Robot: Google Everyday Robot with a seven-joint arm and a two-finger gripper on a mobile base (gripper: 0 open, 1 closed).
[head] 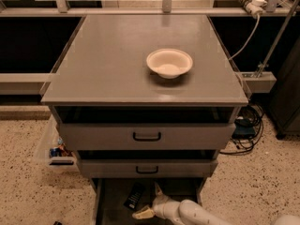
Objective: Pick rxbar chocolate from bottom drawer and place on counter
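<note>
Shows, at lower centre of the camera view, the gripper (149,202) low inside the pulled-out bottom drawer (108,205), pincer spread wide and empty, just right of the rxbar chocolate (135,196) lying flat on the dark floor. Seems lined up to close on it. Leaves, upper middle, bare counter (108,64) beside the white bowl (169,63) for setting down.

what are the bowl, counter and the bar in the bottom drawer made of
The bowl: probably paper or foam, matte cream, thin rim. The counter: smooth grey, likely painted metal or laminate, faint sheen. The rxbar chocolate: black wrapper, likely plastic film. The gripper, fingers open, sits beside it in the bottom drawer.
</note>
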